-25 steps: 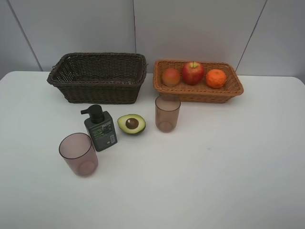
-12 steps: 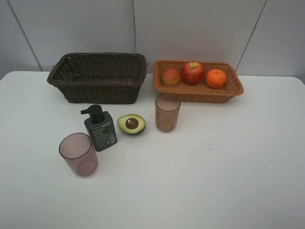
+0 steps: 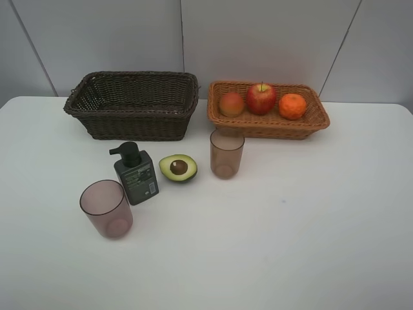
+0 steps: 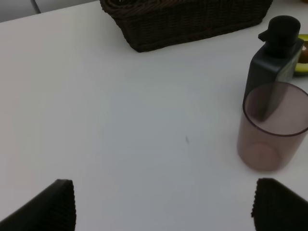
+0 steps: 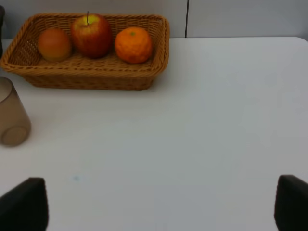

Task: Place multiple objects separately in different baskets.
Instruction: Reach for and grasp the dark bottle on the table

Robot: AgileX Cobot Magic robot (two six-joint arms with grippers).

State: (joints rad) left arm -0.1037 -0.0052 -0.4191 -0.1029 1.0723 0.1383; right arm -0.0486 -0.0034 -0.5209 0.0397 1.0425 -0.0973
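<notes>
Black finger pads, cut off at the frame edge, are all that shows of the left gripper [image 4: 168, 207] and the right gripper [image 5: 158, 204]. Each stands wide apart over the bare white table [image 3: 290, 226], holding nothing.

Nearest stands an upright translucent mauve cup [image 3: 106, 208], empty. Just behind it is a dark green pump bottle [image 3: 135, 175], partly seen through the cup from the left wrist. Beside the bottle lies a halved avocado [image 3: 178, 167], pit up, then a second mauve cup [image 3: 226, 154] close before the light orange-tan wicker basket [image 3: 268, 127].

That basket holds a peach-coloured fruit [image 3: 231, 104], a red apple [image 3: 261, 98] and an orange tangerine [image 3: 292, 106] in a row. The dark brown wicker basket [image 3: 132, 126] beside it looks empty, though its front wall hides part of the floor.
</notes>
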